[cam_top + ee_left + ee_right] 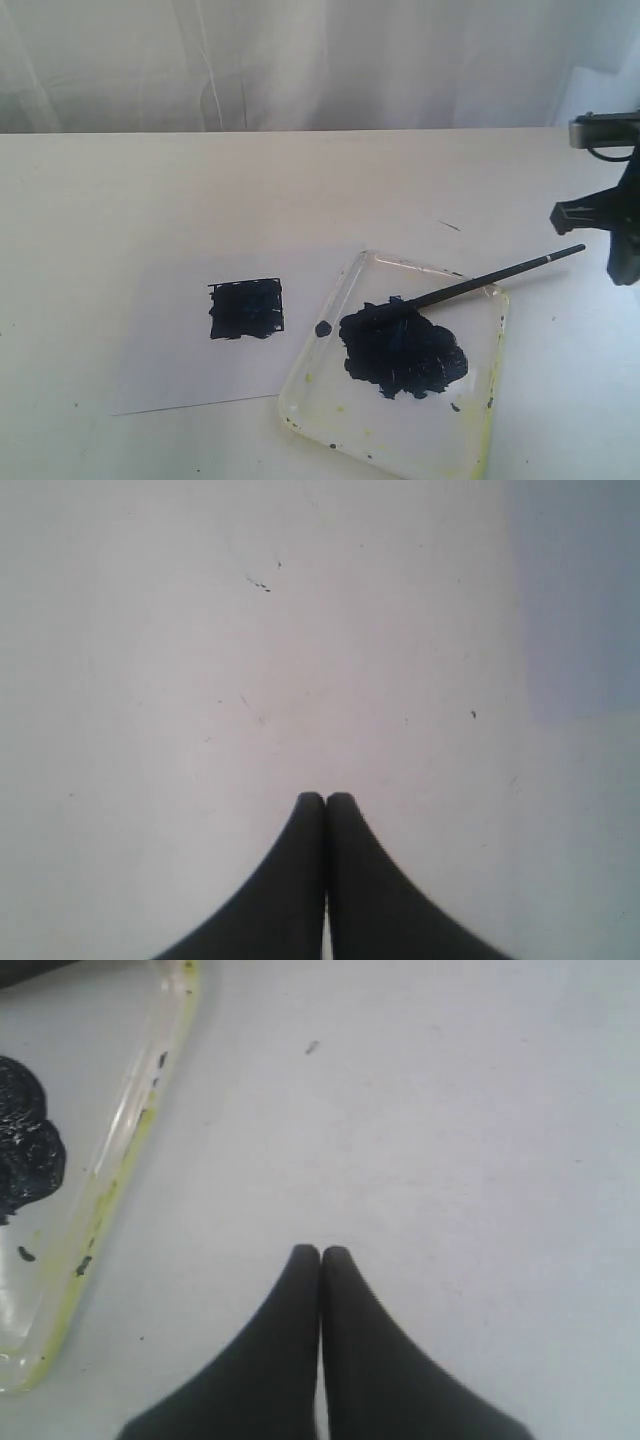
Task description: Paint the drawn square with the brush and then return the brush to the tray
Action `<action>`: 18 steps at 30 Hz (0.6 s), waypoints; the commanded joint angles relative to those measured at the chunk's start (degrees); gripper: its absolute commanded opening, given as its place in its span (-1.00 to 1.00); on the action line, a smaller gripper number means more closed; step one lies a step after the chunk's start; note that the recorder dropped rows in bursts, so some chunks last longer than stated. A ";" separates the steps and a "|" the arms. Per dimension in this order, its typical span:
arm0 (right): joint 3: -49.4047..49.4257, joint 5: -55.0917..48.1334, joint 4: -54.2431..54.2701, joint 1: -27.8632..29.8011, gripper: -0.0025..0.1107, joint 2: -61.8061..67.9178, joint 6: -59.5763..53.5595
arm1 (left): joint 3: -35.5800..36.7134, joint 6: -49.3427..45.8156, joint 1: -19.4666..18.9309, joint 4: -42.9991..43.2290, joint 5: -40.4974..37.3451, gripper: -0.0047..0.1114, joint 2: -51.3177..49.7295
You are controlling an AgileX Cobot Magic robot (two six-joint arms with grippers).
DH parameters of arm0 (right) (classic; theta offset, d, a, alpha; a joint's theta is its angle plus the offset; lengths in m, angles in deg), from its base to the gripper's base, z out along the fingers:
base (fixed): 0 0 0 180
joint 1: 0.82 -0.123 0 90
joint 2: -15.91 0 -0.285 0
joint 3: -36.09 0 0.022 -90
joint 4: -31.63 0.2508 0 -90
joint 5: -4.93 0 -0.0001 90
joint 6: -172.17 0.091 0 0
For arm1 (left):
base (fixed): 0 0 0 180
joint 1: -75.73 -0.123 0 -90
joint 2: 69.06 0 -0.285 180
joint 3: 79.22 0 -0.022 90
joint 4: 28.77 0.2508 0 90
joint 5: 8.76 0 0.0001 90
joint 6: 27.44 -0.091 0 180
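The drawn square [246, 309] on the white paper sheet [160, 340] is filled with dark blue-black paint. To its right stands the clear tray [310, 380] with a large dark paint blob [402, 352]. The thin black brush [500, 273] lies across the tray's far right rim, its tip in the blob and its handle pointing right. My right gripper [320, 1251] is shut and empty over bare table beside the tray's rim [110, 1200]; its arm [615, 215] shows at the right edge. My left gripper [326, 797] is shut and empty over bare table, out of the exterior view.
A white curtain hangs behind the table. A small paint spot [323, 328] sits in the tray, left of the blob. Tiny dark specks mark the table [262, 585].
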 commanded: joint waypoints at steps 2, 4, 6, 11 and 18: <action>0.11 -0.78 -0.98 1.70 -0.96 -2.59 -0.42 | 0.11 -0.59 -0.26 -0.14 -4.27 -0.92 4.22; 0.66 -1.32 0.25 1.70 -0.96 -4.47 -2.04 | 0.11 -0.97 -0.26 -0.14 -4.85 -0.92 6.03; 1.77 -0.72 1.33 1.70 -0.96 -7.58 -3.34 | 0.11 -0.97 -0.26 -0.14 -5.00 -0.92 8.47; 5.84 3.87 1.58 1.70 -0.96 -20.12 -4.50 | 0.11 -1.05 -0.26 -0.14 -5.38 -0.92 16.95; 13.09 6.95 1.58 1.70 -0.96 -38.94 -4.39 | 0.11 -0.09 -0.26 0.99 -5.44 -0.92 32.69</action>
